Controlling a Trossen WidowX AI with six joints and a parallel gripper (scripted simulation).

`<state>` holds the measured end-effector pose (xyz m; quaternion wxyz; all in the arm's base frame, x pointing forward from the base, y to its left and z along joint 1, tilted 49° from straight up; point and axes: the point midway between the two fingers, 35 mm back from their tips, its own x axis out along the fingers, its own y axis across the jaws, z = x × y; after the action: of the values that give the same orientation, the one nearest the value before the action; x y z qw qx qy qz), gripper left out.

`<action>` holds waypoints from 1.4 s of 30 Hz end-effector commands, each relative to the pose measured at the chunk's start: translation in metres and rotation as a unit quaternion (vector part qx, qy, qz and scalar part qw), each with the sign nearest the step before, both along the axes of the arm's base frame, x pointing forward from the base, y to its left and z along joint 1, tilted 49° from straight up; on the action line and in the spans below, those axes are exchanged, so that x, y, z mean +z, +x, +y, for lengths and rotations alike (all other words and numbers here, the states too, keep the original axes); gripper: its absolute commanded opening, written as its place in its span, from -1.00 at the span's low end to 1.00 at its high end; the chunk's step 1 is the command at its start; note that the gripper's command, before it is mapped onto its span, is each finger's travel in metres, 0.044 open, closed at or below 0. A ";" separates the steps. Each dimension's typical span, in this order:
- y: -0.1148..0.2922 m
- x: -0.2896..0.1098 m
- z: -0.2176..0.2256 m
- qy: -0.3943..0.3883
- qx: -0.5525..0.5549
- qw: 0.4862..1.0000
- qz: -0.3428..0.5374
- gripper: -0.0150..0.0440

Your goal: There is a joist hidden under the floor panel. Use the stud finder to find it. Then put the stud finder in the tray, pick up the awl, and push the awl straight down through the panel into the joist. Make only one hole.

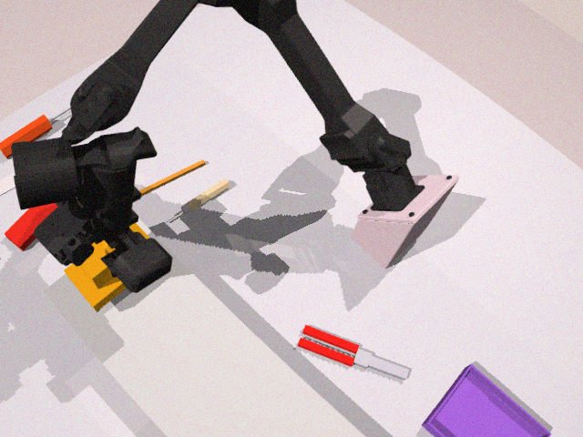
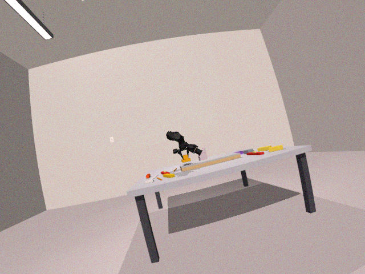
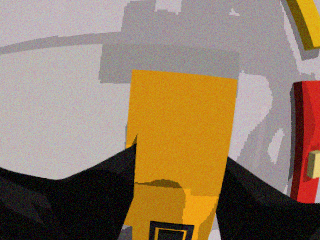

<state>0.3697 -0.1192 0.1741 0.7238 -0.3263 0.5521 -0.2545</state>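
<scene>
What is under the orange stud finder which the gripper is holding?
Under the stud finder, shut in the gripper, only pale surface and its shadow show; what lies directly beneath it is covered.

My top camera looked steeply down, close over the surface (image 1: 494, 263), at the arm and nearby tools. My exterior camera stood far back and low, taking in the whole room. My wrist camera pointed down between the fingers. All three shared the orange stud finder (image 1: 89, 279).

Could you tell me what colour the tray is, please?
Purple; the tray shows best in the top view.
</scene>
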 end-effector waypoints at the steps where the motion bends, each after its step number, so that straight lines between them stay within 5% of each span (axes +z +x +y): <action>1: 0.000 -0.006 -0.004 0.001 0.005 1.000 0.002 -0.49; 22: -0.001 -0.020 -0.020 0.000 0.005 1.000 0.001 -0.49; 42: -0.002 -0.063 0.017 0.001 0.005 1.000 0.002 -0.49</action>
<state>0.3696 -0.1106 0.1213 0.7253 -0.3281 0.5512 -0.2500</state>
